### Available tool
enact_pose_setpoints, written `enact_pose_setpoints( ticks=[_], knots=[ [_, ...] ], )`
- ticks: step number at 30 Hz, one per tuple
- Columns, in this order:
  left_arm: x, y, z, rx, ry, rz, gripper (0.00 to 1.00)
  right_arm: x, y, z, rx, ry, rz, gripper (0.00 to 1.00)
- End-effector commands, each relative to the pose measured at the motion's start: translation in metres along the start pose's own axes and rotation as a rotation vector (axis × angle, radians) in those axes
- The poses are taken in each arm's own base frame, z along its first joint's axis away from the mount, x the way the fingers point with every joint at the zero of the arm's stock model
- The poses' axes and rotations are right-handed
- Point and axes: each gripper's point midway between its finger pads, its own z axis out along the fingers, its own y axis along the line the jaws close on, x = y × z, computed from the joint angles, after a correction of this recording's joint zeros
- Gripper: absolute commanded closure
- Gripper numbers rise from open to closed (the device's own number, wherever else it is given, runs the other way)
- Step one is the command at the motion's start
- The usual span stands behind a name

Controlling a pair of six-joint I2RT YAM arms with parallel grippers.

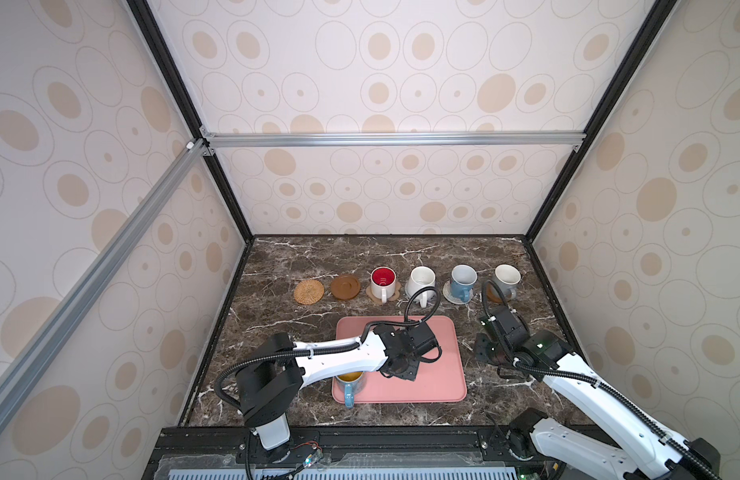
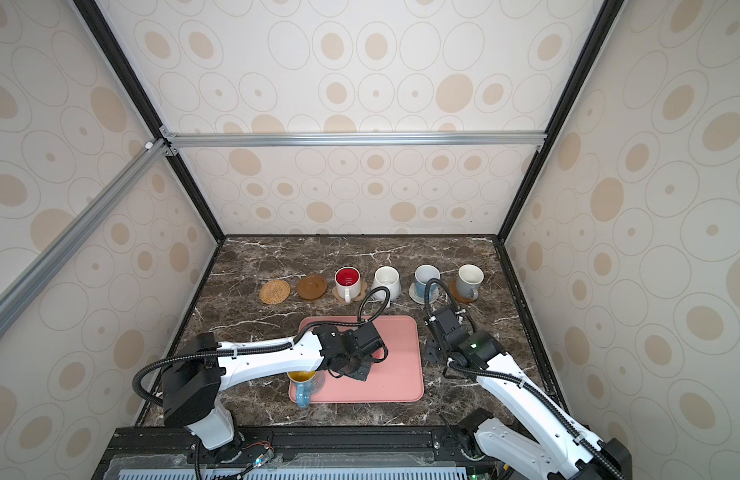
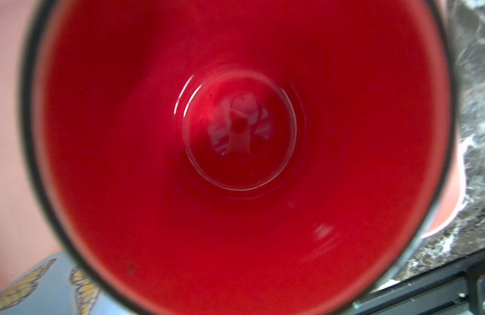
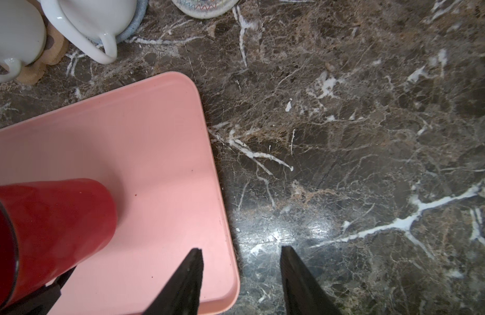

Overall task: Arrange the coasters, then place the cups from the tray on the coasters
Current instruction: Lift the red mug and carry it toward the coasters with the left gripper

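Observation:
The pink tray [image 1: 443, 374] lies in the middle of the table. My left gripper [image 1: 401, 366] hangs over it, shut on the red cup [image 4: 53, 218]; the left wrist view looks straight down into the red inside [image 3: 235, 163], and the jaws themselves are hidden. A blue cup with yellow inside [image 1: 350, 384] stands at the tray's front left corner. Behind the tray is a row of coasters: a rattan one [image 1: 308, 291] and a brown disc [image 1: 345, 286] are bare. My right gripper [image 4: 240, 249] is open and holds nothing, beside the tray's right edge.
Four cups stand on coasters in the back row: white with red inside [image 1: 383, 280], white [image 1: 421, 280], light blue [image 1: 463, 279], grey-white [image 1: 506, 277]. Patterned walls with black frame posts enclose the marble table [image 1: 505, 407].

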Motion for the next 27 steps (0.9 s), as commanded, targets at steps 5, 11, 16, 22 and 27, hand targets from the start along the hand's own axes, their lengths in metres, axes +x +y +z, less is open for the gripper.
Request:
enact_pose_setpoints(
  ticks=[5,11,16,22,27],
  knots=[
    [-0.034,0.013,-0.027,0.018,-0.106,-0.028,0.88,0.005,-0.013,-0.001,0.038,0.000,0.021,0.50],
    [-0.047,0.036,-0.034,-0.003,-0.129,-0.056,0.88,0.005,-0.015,-0.002,0.041,-0.007,0.026,0.50],
    [-0.059,0.059,-0.040,-0.017,-0.149,-0.085,0.88,0.006,-0.017,-0.003,0.045,-0.008,0.030,0.50],
    [-0.071,0.087,-0.045,-0.048,-0.166,-0.115,0.89,0.006,-0.020,-0.005,0.053,-0.013,0.033,0.50],
    [-0.080,0.112,-0.050,-0.071,-0.185,-0.150,0.89,0.006,-0.021,-0.006,0.056,-0.019,0.035,0.50]
  ],
)
